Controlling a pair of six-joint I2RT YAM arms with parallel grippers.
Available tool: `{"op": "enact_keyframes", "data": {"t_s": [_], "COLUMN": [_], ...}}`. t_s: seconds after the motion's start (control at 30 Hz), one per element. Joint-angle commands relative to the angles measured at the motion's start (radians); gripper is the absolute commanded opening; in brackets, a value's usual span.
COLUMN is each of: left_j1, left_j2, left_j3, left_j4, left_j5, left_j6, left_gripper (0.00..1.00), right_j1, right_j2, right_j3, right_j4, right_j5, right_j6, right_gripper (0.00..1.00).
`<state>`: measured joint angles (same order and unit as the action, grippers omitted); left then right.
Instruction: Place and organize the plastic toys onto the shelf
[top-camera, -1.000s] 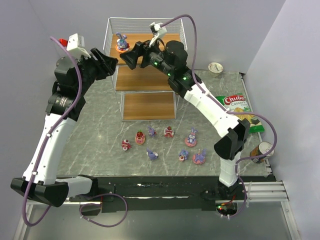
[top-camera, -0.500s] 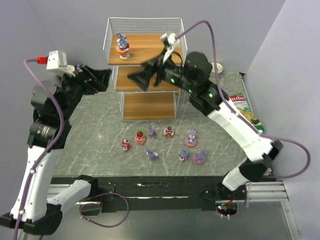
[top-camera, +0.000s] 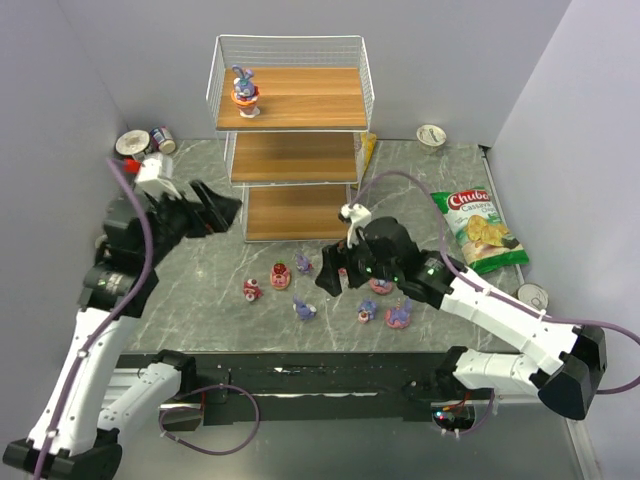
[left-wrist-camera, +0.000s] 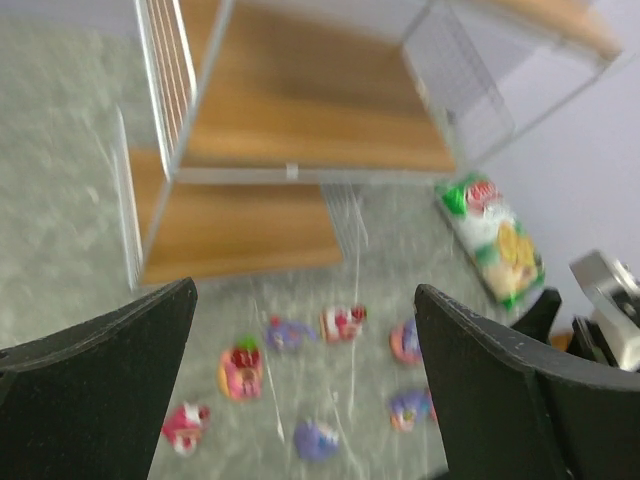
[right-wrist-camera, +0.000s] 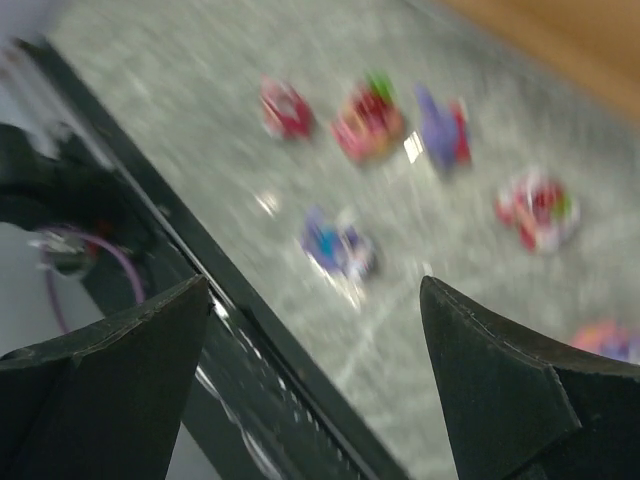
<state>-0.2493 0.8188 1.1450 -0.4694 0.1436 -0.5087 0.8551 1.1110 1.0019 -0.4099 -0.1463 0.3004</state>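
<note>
The shelf (top-camera: 290, 98) stands at the back centre, with one bunny toy (top-camera: 243, 92) upright on its top board at the left. Several plastic toys lie in a loose group on the table in front of it, among them a red one (top-camera: 252, 290), a pink one (top-camera: 280, 275) and a purple one (top-camera: 306, 310). My right gripper (top-camera: 332, 278) hangs open just over the middle of this group, and its blurred view shows a purple-blue toy (right-wrist-camera: 338, 245) ahead of the empty jaws. My left gripper (top-camera: 228, 210) is open and empty, left of the lowest board, facing the toys (left-wrist-camera: 240, 370).
Two cans (top-camera: 140, 142) stand at the back left. A cup (top-camera: 431, 134) is at the back right. A green-red chip bag (top-camera: 478, 228) lies right of the shelf, and another can (top-camera: 533, 296) sits at the right edge. The black front rail (right-wrist-camera: 250, 330) runs along the front edge of the table.
Both arms have drawn away from the top shelf. The right gripper swung down over the toys on the table. The left gripper dropped to the shelf's lower left. The bunny stays on the top board.
</note>
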Motion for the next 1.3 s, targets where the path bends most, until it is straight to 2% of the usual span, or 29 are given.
{"op": "enact_keyframes", "data": {"t_s": [0.0,0.1,0.17,0.23,0.33,0.4,0.5,0.63,0.73,0.83,1.03,1.27], "left_j1": [-0.010,-0.074,-0.160,-0.246,-0.321,-0.341,-0.350,-0.406,-0.430,-0.456,-0.519,-0.524], "left_j2": [-0.006,0.009,0.043,0.104,0.184,0.245,0.331,0.362,0.398,0.424,0.445,0.439], "left_j3": [-0.181,-0.304,-0.324,-0.323,-0.295,-0.254,-0.188,-0.189,-0.200,-0.202,-0.212,-0.258], "left_j4": [0.046,0.158,0.233,0.235,0.169,0.106,-0.055,-0.045,-0.063,-0.087,-0.120,-0.075], "left_j5": [0.168,0.228,0.258,0.264,0.249,0.164,0.107,0.076,0.045,0.042,0.011,0.017], "left_j6": [-0.109,-0.129,-0.088,-0.032,-0.048,-0.108,-0.264,-0.439,-0.499,-0.525,-0.567,-0.596], "left_gripper": [0.98,0.99,0.98,0.97,0.95,0.93,0.90,0.85,0.80,0.73,0.66,0.61], "right_j1": [-0.001,-0.004,-0.008,-0.014,-0.022,-0.028,-0.051,-0.085,-0.102,-0.119,-0.143,-0.157], "right_j2": [-0.056,-0.039,-0.016,0.002,0.019,0.023,0.023,0.012,-0.010,-0.034,-0.074,-0.112], "right_j3": [-0.054,-0.062,-0.059,-0.052,-0.039,-0.025,-0.006,-0.005,-0.023,-0.055,-0.094,-0.121], "right_j4": [-0.001,-0.032,-0.052,-0.075,-0.121,-0.150,-0.223,-0.308,-0.336,-0.337,-0.331,-0.313], "right_j5": [0.139,0.172,0.168,0.152,0.152,0.172,0.204,0.232,0.241,0.238,0.221,0.218], "right_j6": [0.155,0.216,0.247,0.252,0.255,0.266,0.321,0.417,0.440,0.453,0.457,0.454], "right_gripper": [0.91,0.91,0.91,0.91,0.90,0.90,0.91,0.91,0.90,0.90,0.90,0.90]}}
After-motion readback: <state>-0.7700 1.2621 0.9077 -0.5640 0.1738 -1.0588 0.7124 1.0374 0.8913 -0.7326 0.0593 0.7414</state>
